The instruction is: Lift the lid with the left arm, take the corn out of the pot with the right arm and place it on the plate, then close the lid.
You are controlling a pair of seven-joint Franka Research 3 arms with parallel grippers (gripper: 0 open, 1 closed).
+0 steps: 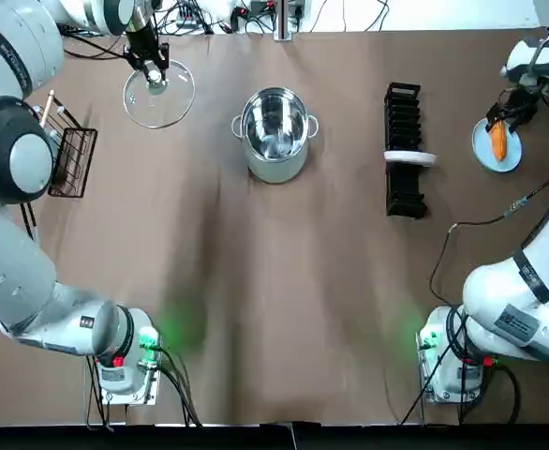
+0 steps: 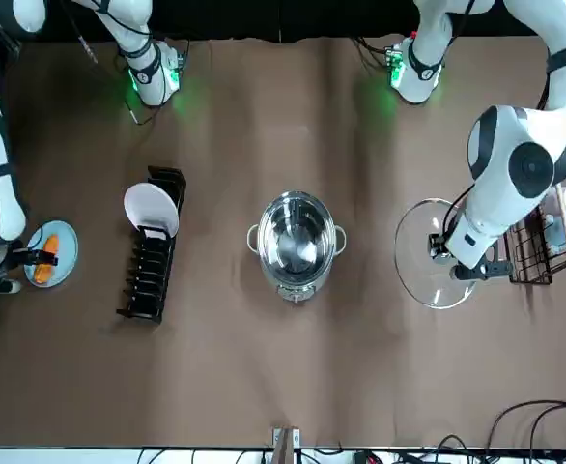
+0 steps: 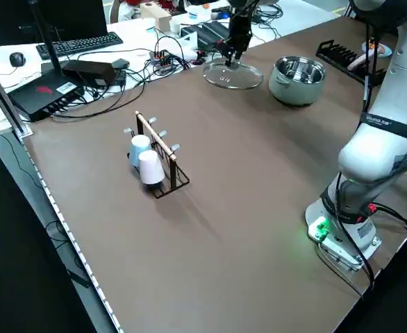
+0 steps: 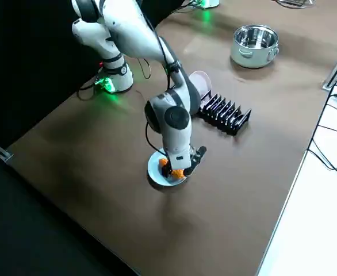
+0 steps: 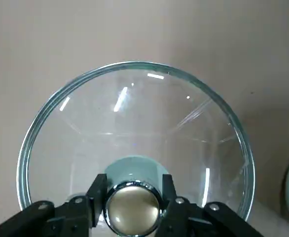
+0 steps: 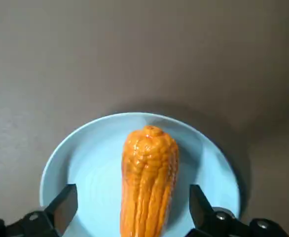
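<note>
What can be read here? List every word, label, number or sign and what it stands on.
No text is legible.
Sticker on the right arm: too small to read.
Band print on the left arm: blurred.
Red mark on the black box: unreadable.

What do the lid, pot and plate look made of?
The lid looks clear glass, see-through with glints, its knob shiny metal. The pot seems polished steel, mirror-like inside. The plate is pale blue and glossy: ceramic or plastic, cannot tell.

Brown table [image 3: 224, 208]; white desk [image 3: 9, 73] beyond, keyboard [image 3: 77, 44], cables [image 3: 130, 82].
</note>
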